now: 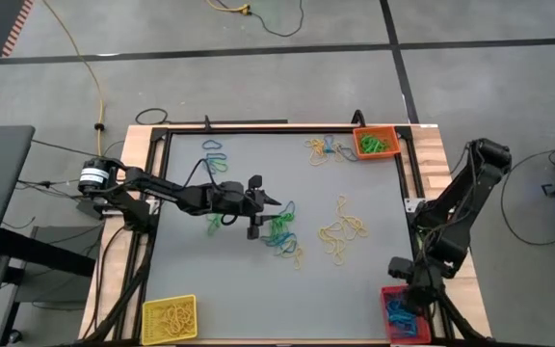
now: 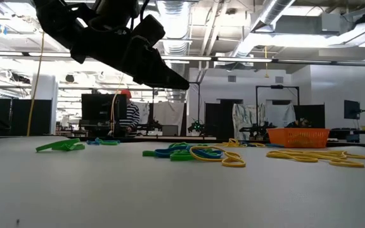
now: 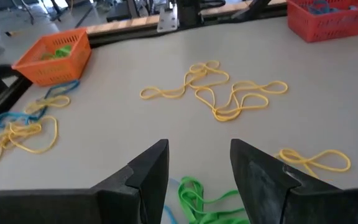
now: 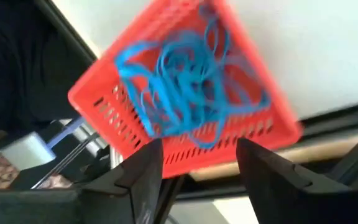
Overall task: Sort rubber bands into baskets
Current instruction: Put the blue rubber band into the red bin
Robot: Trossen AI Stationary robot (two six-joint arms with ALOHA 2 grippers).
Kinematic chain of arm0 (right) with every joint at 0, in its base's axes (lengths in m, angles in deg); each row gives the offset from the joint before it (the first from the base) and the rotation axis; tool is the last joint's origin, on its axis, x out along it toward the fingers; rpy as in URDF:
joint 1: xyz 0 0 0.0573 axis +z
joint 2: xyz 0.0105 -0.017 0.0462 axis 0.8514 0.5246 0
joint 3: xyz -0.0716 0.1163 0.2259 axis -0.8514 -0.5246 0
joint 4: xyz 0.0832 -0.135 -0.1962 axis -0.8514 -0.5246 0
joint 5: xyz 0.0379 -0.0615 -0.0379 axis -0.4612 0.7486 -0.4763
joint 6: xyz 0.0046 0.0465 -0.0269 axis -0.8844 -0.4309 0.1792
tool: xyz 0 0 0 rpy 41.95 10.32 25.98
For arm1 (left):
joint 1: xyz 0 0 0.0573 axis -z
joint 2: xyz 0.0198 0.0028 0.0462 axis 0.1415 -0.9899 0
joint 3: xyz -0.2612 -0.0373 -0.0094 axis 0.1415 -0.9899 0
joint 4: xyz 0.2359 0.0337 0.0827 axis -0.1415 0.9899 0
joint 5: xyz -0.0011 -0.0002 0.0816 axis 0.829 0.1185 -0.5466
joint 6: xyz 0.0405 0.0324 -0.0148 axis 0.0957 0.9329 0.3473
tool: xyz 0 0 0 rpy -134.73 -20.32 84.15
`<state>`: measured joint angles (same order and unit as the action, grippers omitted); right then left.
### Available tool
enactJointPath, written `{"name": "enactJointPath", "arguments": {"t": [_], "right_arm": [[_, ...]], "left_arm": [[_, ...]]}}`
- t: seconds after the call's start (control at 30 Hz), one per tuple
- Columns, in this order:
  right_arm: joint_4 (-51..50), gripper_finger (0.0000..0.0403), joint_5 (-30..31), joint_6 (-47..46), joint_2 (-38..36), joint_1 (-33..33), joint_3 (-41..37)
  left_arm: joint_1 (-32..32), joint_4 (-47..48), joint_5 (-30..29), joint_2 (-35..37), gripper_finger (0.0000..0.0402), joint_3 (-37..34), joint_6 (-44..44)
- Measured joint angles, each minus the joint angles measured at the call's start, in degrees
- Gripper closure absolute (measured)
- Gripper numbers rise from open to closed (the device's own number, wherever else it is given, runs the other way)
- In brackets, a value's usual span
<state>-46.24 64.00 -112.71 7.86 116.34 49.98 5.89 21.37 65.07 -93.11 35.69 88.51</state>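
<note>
Loose rubber bands lie on the grey table: a blue, green and yellow heap at the middle and a yellow tangle right of it. My left gripper hangs open just above the heap, a green band below its fingers, touching nothing. My right gripper stands open over the red basket at the near right corner, which holds blue bands. The orange basket at the far right holds green bands. The yellow basket at the near left holds yellow ones.
More bands lie at the far left and beside the orange basket. A raised dark frame runs round the table. A yellow cable crosses the floor beyond it. A person sits far off in the room.
</note>
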Motion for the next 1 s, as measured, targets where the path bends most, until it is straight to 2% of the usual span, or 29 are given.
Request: {"name": "enactJointPath", "arguments": {"t": [0.23,0.4,0.53,0.73,0.87,1.0], "right_arm": [[-5.0,0.0173,3.1,10.7,-2.5,-6.3,0.0],[-5.4,0.0173,9.8,22.6,-2.8,-11.6,0.0],[-4.6,0.0173,19.2,33.4,-2.7,-16.0,0.0],[-0.5,0.0173,37.1,48.4,-2.7,-21.0,0.0],[6.1,0.0173,47.5,57.4,-2.7,-23.3,-1.3],[16.8,0.0173,56.1,66.2,-2.7,-25.6,-5.0]], "left_arm": [[0.0,4.2,0.0,0.0,0.0239,0.0,-1.3],[0.0,6.7,-0.1,0.0,0.0239,0.0,-3.2],[0.2,9.3,-0.1,0.0,0.0239,0.0,-5.3],[2.2,12.1,0.0,0.0,0.0239,0.0,-6.9],[4.1,12.2,0.0,0.0,0.0239,0.0,-7.0],[5.9,11.7,0.0,-0.7,0.0239,0.0,-7.3]]}}
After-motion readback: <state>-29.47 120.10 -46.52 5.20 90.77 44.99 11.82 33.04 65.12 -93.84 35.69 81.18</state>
